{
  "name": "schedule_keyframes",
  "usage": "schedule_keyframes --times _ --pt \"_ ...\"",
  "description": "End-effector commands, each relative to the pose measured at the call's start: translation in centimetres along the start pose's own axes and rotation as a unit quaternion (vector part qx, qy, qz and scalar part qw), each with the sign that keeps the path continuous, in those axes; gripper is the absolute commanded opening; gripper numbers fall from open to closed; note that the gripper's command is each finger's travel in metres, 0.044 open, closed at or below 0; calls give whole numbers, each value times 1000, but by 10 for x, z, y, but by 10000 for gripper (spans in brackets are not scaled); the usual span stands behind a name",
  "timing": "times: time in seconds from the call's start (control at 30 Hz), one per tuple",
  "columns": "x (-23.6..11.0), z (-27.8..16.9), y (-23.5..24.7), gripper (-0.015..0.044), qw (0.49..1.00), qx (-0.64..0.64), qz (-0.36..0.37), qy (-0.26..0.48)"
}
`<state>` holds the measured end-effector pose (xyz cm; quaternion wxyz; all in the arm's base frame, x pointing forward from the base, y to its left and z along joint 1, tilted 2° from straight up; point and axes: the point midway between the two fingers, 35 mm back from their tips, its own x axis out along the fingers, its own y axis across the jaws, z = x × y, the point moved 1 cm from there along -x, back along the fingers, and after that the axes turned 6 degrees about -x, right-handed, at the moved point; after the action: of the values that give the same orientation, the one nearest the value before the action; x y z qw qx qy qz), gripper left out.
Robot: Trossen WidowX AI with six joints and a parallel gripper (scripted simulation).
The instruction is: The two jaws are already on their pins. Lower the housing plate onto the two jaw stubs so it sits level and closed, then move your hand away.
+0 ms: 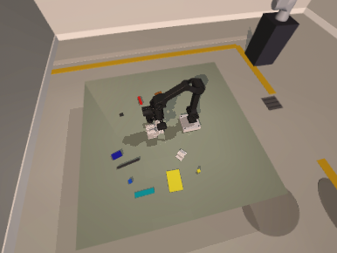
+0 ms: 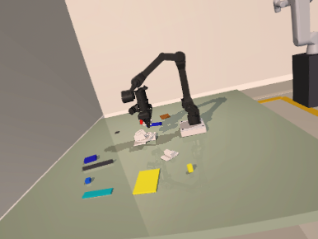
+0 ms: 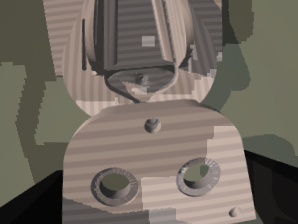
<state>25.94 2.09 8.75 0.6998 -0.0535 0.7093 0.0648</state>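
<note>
The housing plate is a pale plate with a rounded far edge, two ringed holes and a small central hole. It fills the lower wrist view. My gripper is shut on it, with black fingers at its left and right sides. The pale jaw assembly lies under and beyond the plate, its two jaws side by side pointing away from the plate. The plate's far edge overlaps their near ends in the wrist view. The stubs and pins are hidden, and any gap below the plate cannot be told.
A small pale part lies near the assembly. A yellow plate, a teal bar, a dark bar and a blue block lie farther off. A red piece lies behind.
</note>
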Motion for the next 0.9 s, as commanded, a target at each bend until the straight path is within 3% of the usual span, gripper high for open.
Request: schedule_keyframes --times 0.0,0.87 --pt "-1 0 -1 351 1000 -2 -3 -3" --pt "16 1 -1 351 1000 -2 -3 -3"
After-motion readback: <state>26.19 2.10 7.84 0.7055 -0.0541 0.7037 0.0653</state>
